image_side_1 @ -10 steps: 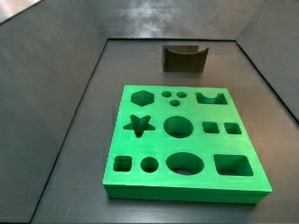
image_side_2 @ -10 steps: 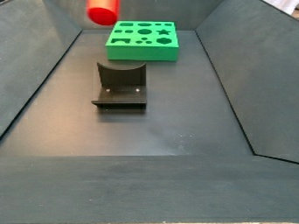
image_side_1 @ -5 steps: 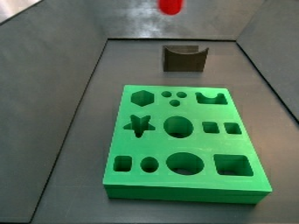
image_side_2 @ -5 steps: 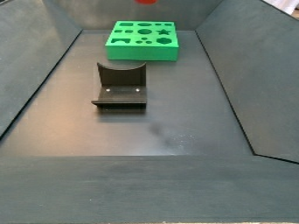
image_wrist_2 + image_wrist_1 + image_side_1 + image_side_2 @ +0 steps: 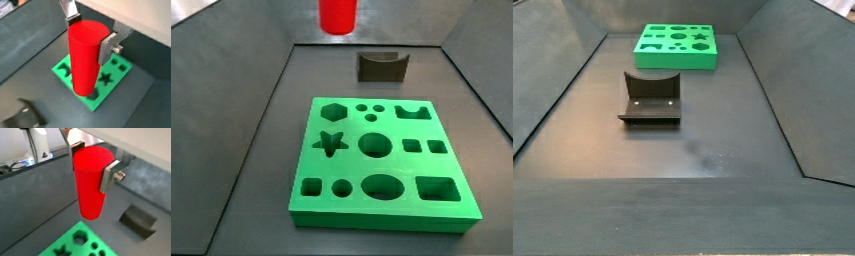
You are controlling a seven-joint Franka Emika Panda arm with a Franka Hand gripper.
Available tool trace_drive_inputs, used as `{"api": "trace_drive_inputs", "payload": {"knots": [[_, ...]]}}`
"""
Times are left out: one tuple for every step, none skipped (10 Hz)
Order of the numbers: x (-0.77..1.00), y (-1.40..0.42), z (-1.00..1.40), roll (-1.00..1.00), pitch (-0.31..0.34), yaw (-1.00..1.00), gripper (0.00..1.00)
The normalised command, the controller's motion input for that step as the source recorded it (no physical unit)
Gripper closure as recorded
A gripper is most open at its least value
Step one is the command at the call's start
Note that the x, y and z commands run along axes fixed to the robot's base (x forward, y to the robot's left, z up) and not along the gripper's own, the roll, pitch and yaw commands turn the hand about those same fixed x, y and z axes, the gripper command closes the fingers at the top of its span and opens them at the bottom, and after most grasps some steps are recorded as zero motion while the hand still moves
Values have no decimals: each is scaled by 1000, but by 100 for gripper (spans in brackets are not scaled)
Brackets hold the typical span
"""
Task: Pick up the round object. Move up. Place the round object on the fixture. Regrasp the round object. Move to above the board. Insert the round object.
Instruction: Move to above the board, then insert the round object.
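In both wrist views the gripper (image 5: 92, 162) pinches the top of the round object (image 5: 90, 183), which hangs upright between its fingers (image 5: 107, 49), high above the floor. Below lie the board (image 5: 100, 92) and the fixture (image 5: 140, 219), apart.

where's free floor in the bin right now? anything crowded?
Widest bare floor: between the fixture and the near wall. Side lanes flank the board; a short gap separates board and fixture. Nothing is crowded on the floor. The end effector is up high, fingers clamping the upright red round object.
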Motion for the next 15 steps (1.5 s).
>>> {"api": "trace_drive_inputs", "payload": {"knots": [[-64,-20,6,-583,25,-21,100],[-53,-13,12,-390,4,-13,100],[-39,4,3,-206,-8,-7,100],[477,-729,-829,44,-123,-166,100],[511,-731,-820,51,-104,-157,100],[517,-729,-823,50,-106,-154,100],[640,-626,-789,89,-60,-134,100],[514,-454,-783,47,-71,-140,100],[411,-294,-771,0,-61,-203,100],[209,-40,-643,-70,-47,-234,100],[49,174,-323,-91,0,-286,100],[0,171,-151,-31,0,-163,100],[0,0,-286,-99,-6,-66,100],[0,-106,-343,-174,-51,-97,100],[134,-151,-397,-137,-36,-103,100]]}}
